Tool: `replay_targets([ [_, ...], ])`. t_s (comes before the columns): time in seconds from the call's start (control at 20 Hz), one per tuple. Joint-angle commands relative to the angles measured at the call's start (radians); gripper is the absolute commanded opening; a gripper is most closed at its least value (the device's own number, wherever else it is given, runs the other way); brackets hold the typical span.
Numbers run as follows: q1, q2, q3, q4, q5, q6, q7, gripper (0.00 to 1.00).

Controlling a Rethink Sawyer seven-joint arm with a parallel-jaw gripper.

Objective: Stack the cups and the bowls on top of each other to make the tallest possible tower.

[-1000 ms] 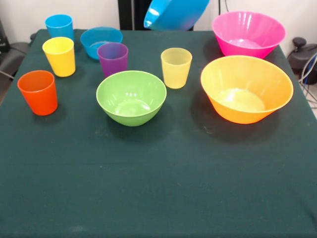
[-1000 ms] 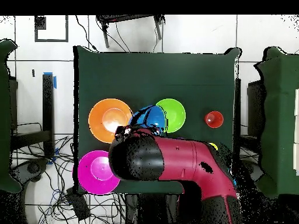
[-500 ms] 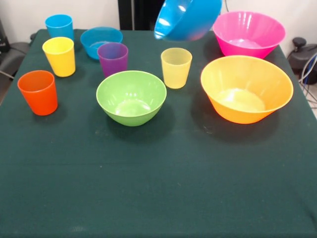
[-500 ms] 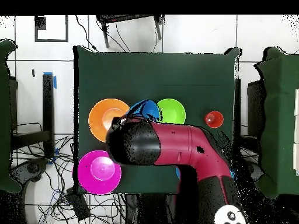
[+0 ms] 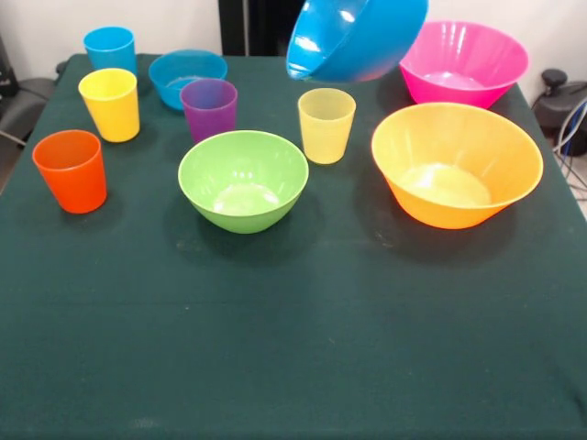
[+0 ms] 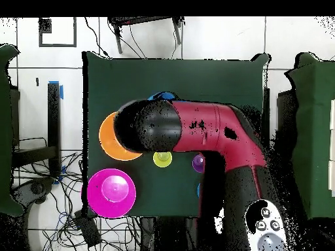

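Medium blue bowl aloft and tilted at the desk's 12 o'clock edge in the front view, just at 9 o'clock of the pink bowl. Cannot tell how the fingers stand; hidden by arm overhead. Best levelled before lowering onto bare cloth, clear of the orange-yellow bowl and pale yellow-green cup, as tower base. Rim up, released only once seated flat.
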Motion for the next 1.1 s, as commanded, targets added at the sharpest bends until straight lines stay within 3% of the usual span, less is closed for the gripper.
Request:
replay_targets([
  [0.05,0.035,0.079,-0.026,-0.201,-0.081,0.158,0.113,0.0],
  [0.3,0.028,0.123,-0.009,-0.309,-0.077,0.245,0.067,0.0],
  [0.6,0.051,0.191,-0.015,-0.467,-0.109,0.305,0.081,0.0],
  [0.85,0.058,0.2,-0.021,-0.521,-0.111,0.384,0.08,0.0],
  [1.1,0.058,0.213,-0.033,-0.569,-0.12,0.382,0.08,0.0],
])
